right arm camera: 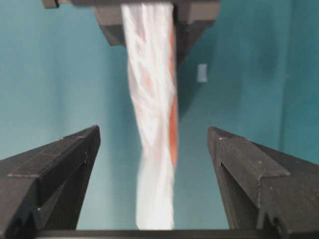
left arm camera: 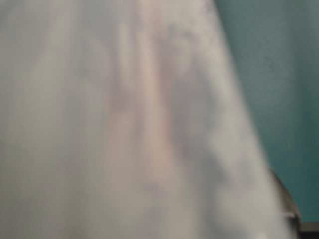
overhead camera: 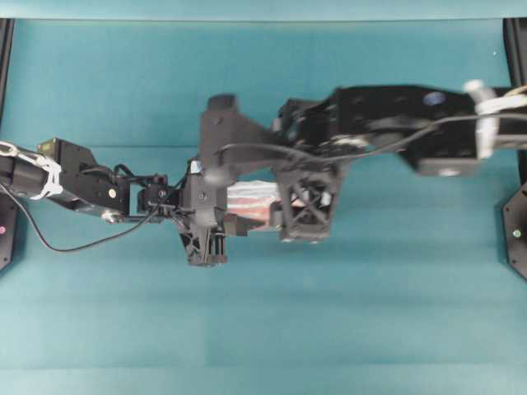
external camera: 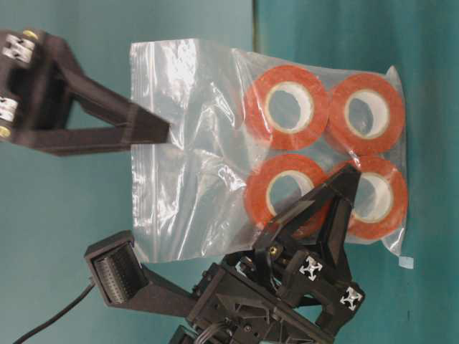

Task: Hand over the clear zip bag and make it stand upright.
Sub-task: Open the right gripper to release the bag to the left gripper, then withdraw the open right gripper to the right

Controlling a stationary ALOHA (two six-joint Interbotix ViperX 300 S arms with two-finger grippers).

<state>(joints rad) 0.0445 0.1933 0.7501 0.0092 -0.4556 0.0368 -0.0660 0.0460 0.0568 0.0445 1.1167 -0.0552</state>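
Left claw [overhead camera: 216, 220] is pinching the clear zip bag [external camera: 215, 143] mid-air above the surface [overhead camera: 263, 329], keeping it edge-on for the handover. Right claw [right arm camera: 154, 149] is straddling the bag, fingers [right arm camera: 60, 169] apart, not gripping yet.

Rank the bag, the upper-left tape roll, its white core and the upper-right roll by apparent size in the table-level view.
1. bag
2. upper-left roll and upper-right roll: they look alike, so no ranking between them
3. core
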